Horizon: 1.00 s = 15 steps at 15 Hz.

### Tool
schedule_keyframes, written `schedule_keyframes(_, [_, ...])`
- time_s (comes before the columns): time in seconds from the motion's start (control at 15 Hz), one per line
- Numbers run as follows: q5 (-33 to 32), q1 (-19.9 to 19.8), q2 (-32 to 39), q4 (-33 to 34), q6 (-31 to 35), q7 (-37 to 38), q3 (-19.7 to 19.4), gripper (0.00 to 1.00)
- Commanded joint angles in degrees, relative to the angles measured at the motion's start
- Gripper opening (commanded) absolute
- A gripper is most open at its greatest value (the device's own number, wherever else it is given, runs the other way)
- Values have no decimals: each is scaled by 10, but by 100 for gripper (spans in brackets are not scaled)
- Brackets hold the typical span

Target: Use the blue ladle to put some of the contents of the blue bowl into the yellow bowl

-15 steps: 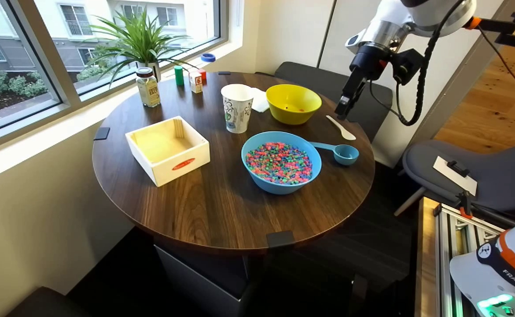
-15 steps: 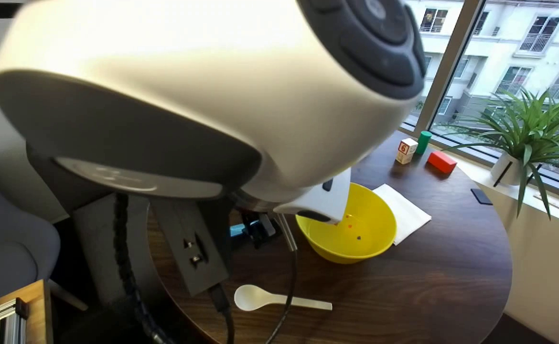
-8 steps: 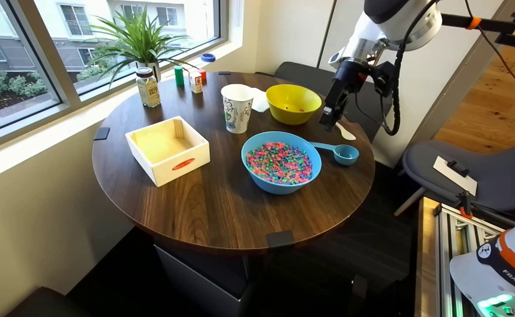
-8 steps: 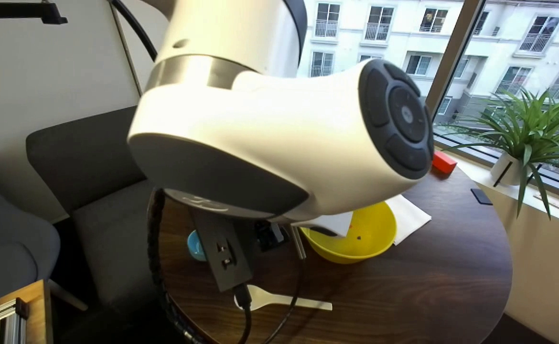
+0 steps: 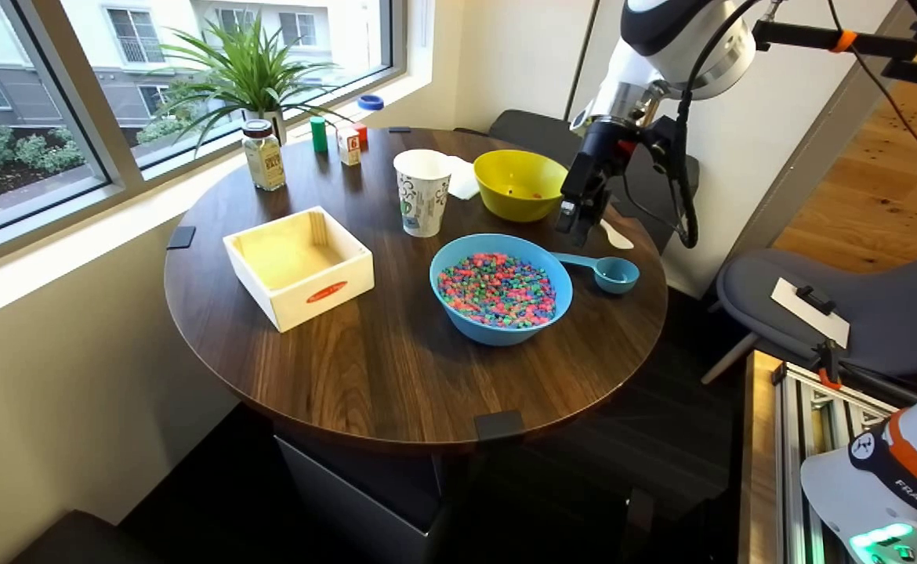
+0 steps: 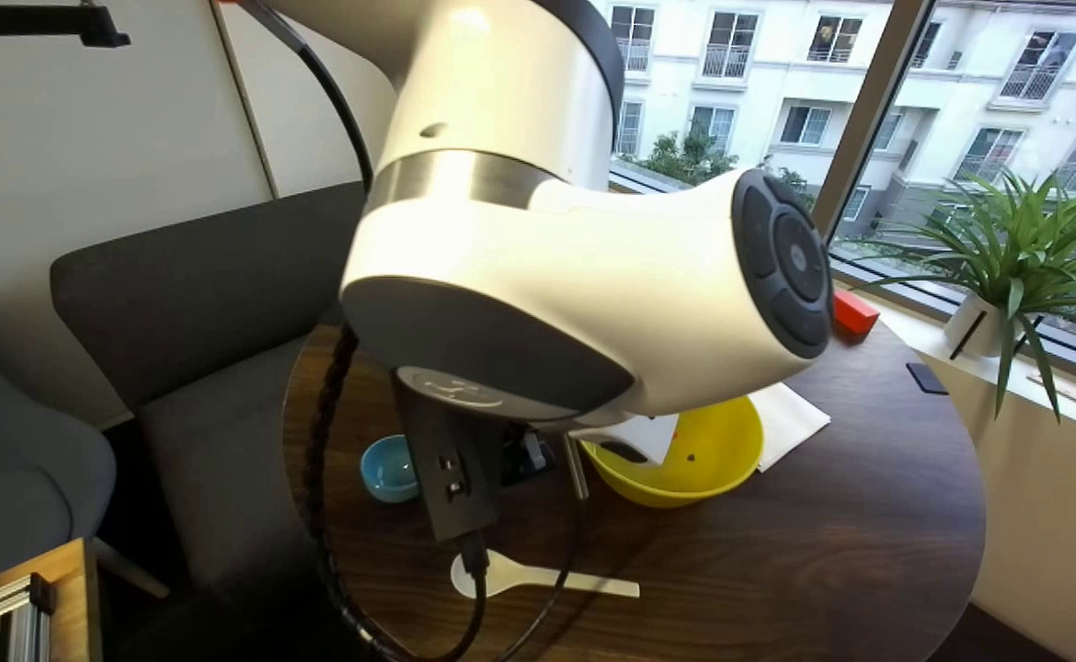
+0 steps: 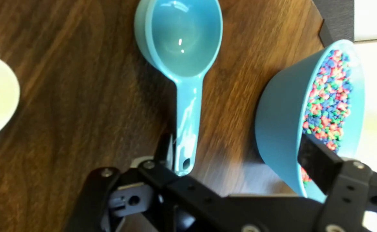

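Note:
The blue ladle (image 5: 616, 276) lies on the table, its handle reaching to the blue bowl's side. Its cup also shows in an exterior view (image 6: 389, 471) and in the wrist view (image 7: 185, 38). The blue bowl (image 5: 498, 335) holds the multicoloured contents (image 5: 498, 291); both also show in the wrist view, bowl (image 7: 278, 119) and contents (image 7: 327, 106). The yellow bowl (image 5: 517, 207) has a few small bits inside; it also shows here (image 6: 676, 495). My gripper (image 5: 574, 225) is open and empty above the table. In the wrist view its fingers (image 7: 240, 154) spread wide, the ladle's handle end beside one finger.
A pale spoon (image 5: 614, 236) lies between the yellow bowl and the ladle. A paper cup (image 5: 422, 196), a napkin (image 5: 462, 182), a wooden box (image 5: 325, 290), a jar (image 5: 263, 160) and small blocks (image 5: 349, 147) stand on the round table (image 5: 396, 376).
In an exterior view my gripper has moved left and down, to between the yellow bowl and the ladle. The arm uncovers the ladle's cup in an exterior view. Bowls and ladle have not moved.

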Motion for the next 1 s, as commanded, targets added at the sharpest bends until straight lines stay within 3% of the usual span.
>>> schedule_keyframes(0.0, [-3, -14, 22, 19, -9, 31, 15, 100])
schedule_keyframes(0.6, [-24, -16, 42, 30, -10, 68, 26, 100])
schedule_keyframes(0.67, [-24, -16, 43, 31, -10, 70, 27, 96])
schedule_keyframes(0.73, [-23, -17, 44, 31, -10, 69, 28, 75])
schedule_keyframes(0.87, [-25, -18, 46, 33, -10, 70, 28, 69])
schedule_keyframes(0.93, [-25, -19, 48, 34, -9, 70, 29, 60])
